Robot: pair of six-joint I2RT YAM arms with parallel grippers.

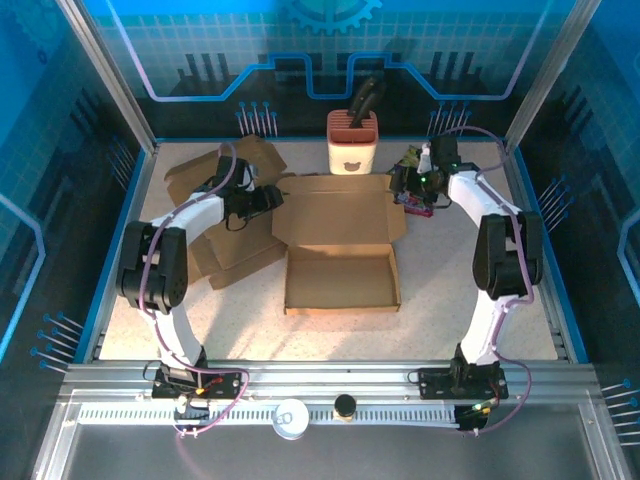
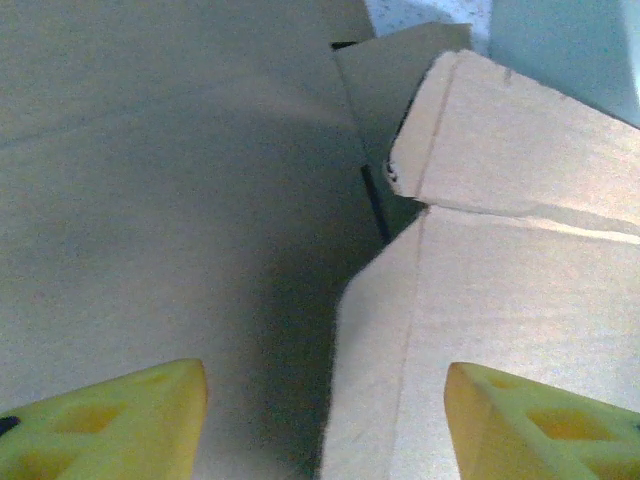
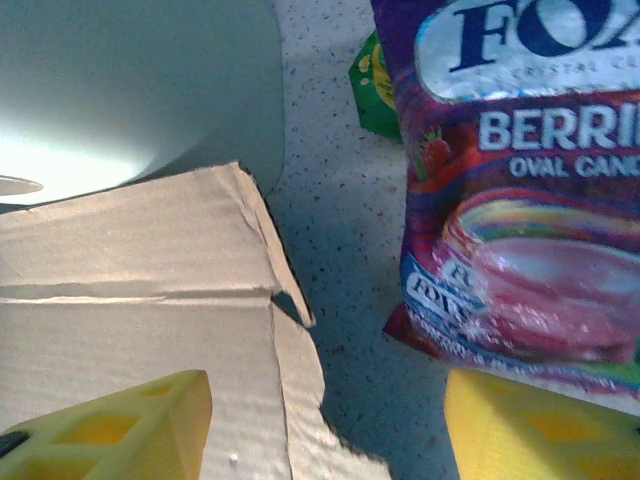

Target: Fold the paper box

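The brown paper box (image 1: 340,280) lies unfolded mid-table, its shallow tray near me and its lid panel (image 1: 335,215) spread flat behind it. My left gripper (image 1: 268,200) is at the lid's left side flap. In the left wrist view its yellow fingers (image 2: 110,420) stand open, and the flap's edge (image 2: 400,330) runs between them, not pinched. My right gripper (image 1: 405,185) is at the lid's right corner. It is open too, with its left finger (image 3: 110,425) over the box's torn corner flap (image 3: 150,300) and bare table between the fingertips.
A purple candy bag (image 3: 520,200) lies just right of the box corner, by my right gripper. A pink-and-white holder (image 1: 352,140) stands behind the lid. More flat cardboard (image 1: 215,175) lies at the left under my left arm. Glass walls ring the table.
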